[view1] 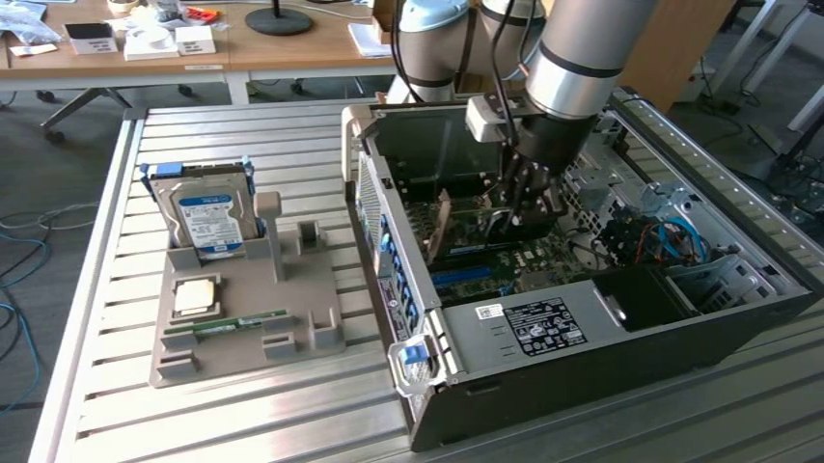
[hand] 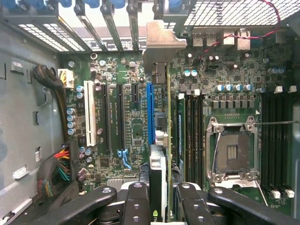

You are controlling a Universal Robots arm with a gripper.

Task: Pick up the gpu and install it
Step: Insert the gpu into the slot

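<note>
In the hand [hand: 161, 190], the gpu [hand: 158, 161], edge-on.

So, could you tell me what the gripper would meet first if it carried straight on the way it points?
The card in the gripper would likely reach the motherboard first, near the blue slot; depth is unclear.

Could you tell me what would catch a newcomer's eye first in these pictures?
The silver robot arm reaching into the open black computer case at the exterior view's right stands out, its gripper closed on the thin gpu card with a silver bracket, held upright over the green motherboard near a long blue slot. At the exterior view's left, a grey holder tray carries a blue-labelled silver hard drive.
</note>
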